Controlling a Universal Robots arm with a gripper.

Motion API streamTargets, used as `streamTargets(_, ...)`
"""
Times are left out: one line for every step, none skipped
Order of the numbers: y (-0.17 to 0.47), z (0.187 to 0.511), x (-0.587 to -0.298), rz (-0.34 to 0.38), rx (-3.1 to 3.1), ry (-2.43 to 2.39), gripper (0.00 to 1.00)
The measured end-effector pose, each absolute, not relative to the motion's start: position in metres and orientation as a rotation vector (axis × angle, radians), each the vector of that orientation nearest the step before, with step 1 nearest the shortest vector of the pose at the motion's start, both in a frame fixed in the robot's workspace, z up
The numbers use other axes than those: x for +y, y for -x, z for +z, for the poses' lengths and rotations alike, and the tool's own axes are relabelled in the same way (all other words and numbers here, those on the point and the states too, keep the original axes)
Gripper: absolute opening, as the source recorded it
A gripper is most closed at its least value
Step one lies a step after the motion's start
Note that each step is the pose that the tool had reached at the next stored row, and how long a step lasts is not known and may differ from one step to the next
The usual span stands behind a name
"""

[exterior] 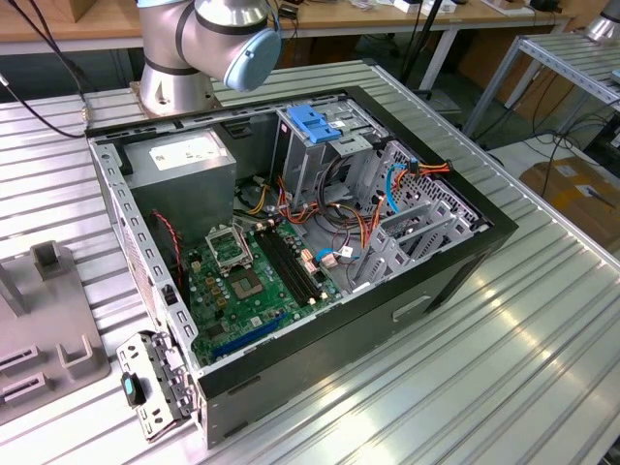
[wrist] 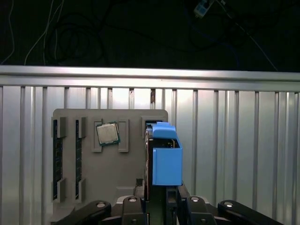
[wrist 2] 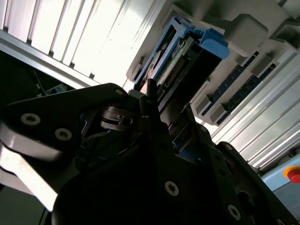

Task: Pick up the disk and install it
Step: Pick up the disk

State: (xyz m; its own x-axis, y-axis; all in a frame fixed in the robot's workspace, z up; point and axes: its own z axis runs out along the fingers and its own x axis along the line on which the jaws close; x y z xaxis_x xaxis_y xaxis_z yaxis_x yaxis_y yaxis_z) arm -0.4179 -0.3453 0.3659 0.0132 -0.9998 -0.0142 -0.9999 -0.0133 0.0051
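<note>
Ribbed aluminium table (wrist: 234, 140), blue-framed disk (wrist: 166, 159)

no legible txt, white label (exterior: 186, 149) on grey box (exterior: 182, 179) unreadable

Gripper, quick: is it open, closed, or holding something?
Gripper: closed, holding the disk.

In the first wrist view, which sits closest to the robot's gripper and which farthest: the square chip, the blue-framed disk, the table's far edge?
1. The disk, standing in the grey tray right at the gripper.
2. The square chip, lying elsewhere in that tray.
3. The table's far edge, beyond the tray.
</note>
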Motion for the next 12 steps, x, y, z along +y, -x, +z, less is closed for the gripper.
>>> streamTargets(0.418,0.367,-0.345,0.022,2.203,2.232,0.35)
streamTargets(0.418,0.368,-0.345,0.022,2.202,2.232,0.35)
streamTargets(0.418,0.369,-0.345,0.021,2.202,2.232,0.35)
streamTargets(0.418,0.37,-0.345,0.022,2.202,2.232,0.35)
streamTargets(0.418,0.373,-0.345,0.022,2.202,2.232,0.35)
streamTargets(0.418,0.374,-0.345,0.022,2.202,2.232,0.35)
streamTargets(0.418,0.376,-0.345,0.022,2.202,2.232,0.35)
streamTargets(0.418,0.378,-0.345,0.022,2.202,2.232,0.35)
streamTargets(0.418,0.379,-0.345,0.021,2.202,2.232,0.35)
streamTargets(0.418,0.381,-0.345,0.022,2.202,2.232,0.35)
streamTargets(0.418,0.384,-0.345,0.022,2.202,2.232,0.35)
streamTargets(0.418,0.385,-0.345,0.022,2.202,2.232,0.35)
